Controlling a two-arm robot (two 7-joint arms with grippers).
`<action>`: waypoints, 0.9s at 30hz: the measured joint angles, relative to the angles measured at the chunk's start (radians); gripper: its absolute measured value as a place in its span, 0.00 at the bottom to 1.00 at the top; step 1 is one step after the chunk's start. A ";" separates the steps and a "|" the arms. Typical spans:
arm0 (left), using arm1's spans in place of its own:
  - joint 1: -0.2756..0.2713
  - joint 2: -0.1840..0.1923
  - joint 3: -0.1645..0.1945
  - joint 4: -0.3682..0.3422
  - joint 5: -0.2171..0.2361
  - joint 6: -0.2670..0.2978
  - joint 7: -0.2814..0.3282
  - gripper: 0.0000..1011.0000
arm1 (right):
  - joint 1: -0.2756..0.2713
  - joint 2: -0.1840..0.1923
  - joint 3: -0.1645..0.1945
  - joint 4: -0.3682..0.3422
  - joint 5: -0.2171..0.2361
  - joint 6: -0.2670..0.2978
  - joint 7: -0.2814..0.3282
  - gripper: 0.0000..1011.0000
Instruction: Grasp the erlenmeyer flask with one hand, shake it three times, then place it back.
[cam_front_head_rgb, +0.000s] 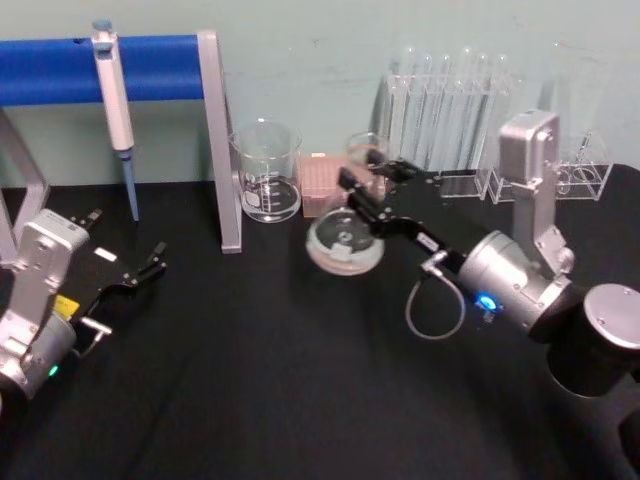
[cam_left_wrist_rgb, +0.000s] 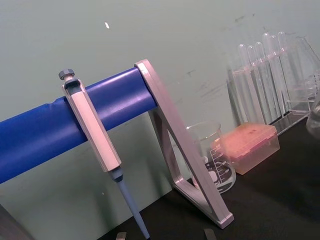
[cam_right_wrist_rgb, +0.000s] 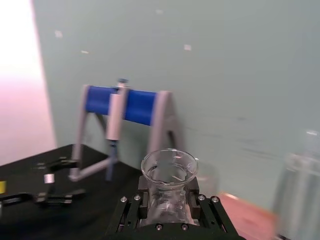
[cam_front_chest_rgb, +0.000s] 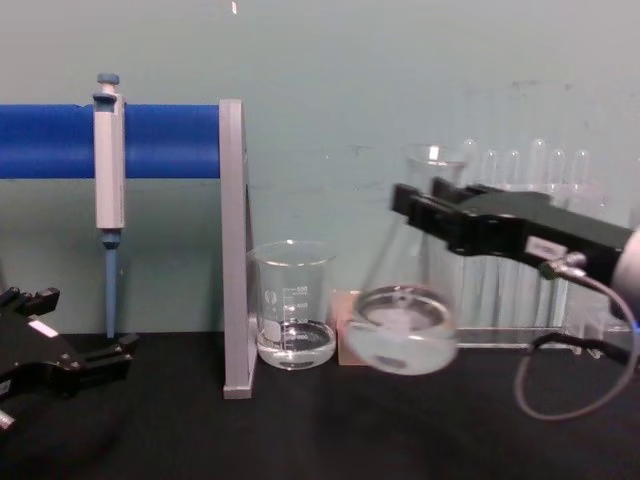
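The right end effector (cam_front_head_rgb: 375, 185) is clamped narrow on the neck of the erlenmeyer flask (cam_front_chest_rgb: 402, 335), holding it tilted and off the black counter (cam_front_head_rgb: 250, 380), toward the far middle of the scene. The grasp is done and the flask appears to be in the shaking stage. How many of the three shakes are complete cannot be judged from here, and setting the flask back down is yet to come.

The left end effector (cam_front_head_rgb: 122, 245) rests parked at the near left of the counter with its fingers spread and holding nothing.

A glass beaker (cam_front_head_rgb: 268, 175) stands just left of the flask. A pink box (cam_front_head_rgb: 325, 180) sits right behind the flask, and a rack of test tubes (cam_front_head_rgb: 450, 110) is at the far right. The beaker and the box look closest to the swing and to the set-down spot. A pipette (cam_front_head_rgb: 115, 100) hangs on the blue-barred stand (cam_front_head_rgb: 150, 68) at the far left, well apart from the flask.
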 joint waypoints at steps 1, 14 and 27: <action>0.000 0.000 0.000 0.000 0.000 0.000 0.000 0.99 | 0.005 -0.001 -0.006 0.005 0.003 -0.003 0.013 0.44; 0.000 0.000 0.000 0.000 0.000 0.000 0.000 0.99 | 0.077 0.000 -0.117 0.044 0.022 -0.018 0.157 0.44; 0.000 0.000 0.000 0.000 0.000 0.000 0.000 0.99 | 0.080 0.011 -0.140 0.036 0.007 -0.038 0.121 0.44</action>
